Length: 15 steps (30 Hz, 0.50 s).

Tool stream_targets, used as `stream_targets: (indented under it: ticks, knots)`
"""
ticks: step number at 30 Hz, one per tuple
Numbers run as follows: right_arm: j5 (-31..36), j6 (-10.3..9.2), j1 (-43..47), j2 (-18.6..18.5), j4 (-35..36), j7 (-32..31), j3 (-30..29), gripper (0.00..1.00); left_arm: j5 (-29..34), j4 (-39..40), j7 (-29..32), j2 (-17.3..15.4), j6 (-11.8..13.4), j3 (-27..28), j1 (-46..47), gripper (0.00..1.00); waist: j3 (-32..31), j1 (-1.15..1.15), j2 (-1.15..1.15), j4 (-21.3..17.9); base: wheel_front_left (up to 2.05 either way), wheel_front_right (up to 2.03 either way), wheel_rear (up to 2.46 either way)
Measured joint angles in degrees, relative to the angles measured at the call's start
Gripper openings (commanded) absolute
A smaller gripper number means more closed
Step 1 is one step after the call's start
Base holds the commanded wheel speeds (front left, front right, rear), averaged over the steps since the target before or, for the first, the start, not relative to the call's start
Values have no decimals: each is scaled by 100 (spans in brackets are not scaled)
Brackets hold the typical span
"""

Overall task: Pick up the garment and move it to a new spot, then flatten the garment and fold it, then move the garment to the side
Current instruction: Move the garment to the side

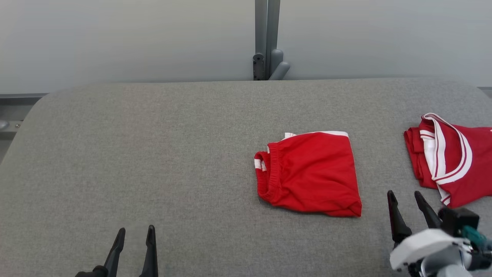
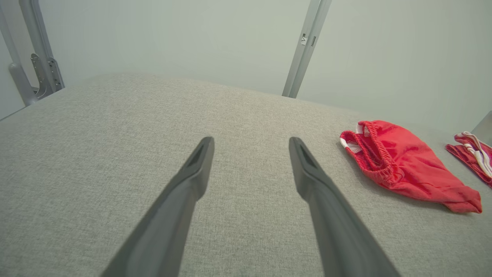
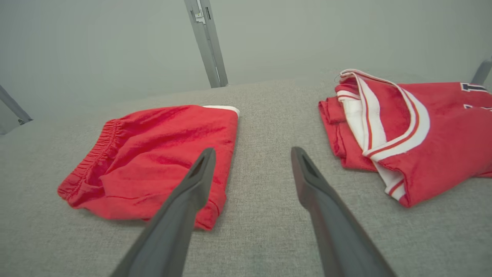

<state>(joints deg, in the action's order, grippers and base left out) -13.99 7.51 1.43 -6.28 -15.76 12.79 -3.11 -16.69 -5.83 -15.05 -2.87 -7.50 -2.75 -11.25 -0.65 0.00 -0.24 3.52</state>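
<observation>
The garment (image 1: 311, 173), a pair of red shorts with an elastic waistband and white trim, lies folded into a compact rectangle right of centre on the grey fabric table (image 1: 153, 154). In the right wrist view the garment (image 3: 153, 154) is at the left, its near right corner just behind one finger. My right gripper (image 1: 404, 193) is open and empty, hovering just right of the shorts' near corner. At the lower left my left gripper (image 1: 136, 229) is open and empty, far from the shorts (image 2: 403, 169). Both wrist views show open grippers (image 2: 250, 141) (image 3: 252, 151) over bare cloth.
A second folded red garment, a jersey (image 1: 449, 157) with white and red trim, lies at the table's right edge, close beyond my right gripper. A grey metal post (image 1: 267, 38) stands behind the table's far edge. Bare grey cloth covers the table's left half.
</observation>
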Motion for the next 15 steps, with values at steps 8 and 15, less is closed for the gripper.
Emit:
stream_targets:
  ticks: [8, 15]
  knots:
    - [-913, 1, -1739, -123, -1146, -1788, 456, 100, -33, 12, 0, 3, 1, -158, 229, 100, 410, 0, 0, -19, 0, 0, 0]
    - [-910, -2, -2653, -63, -2241, -2238, 307, 100, -193, 49, 0, 3, 0, -388, 656, 100, 764, 0, 0, 153, 0, 0, 0]
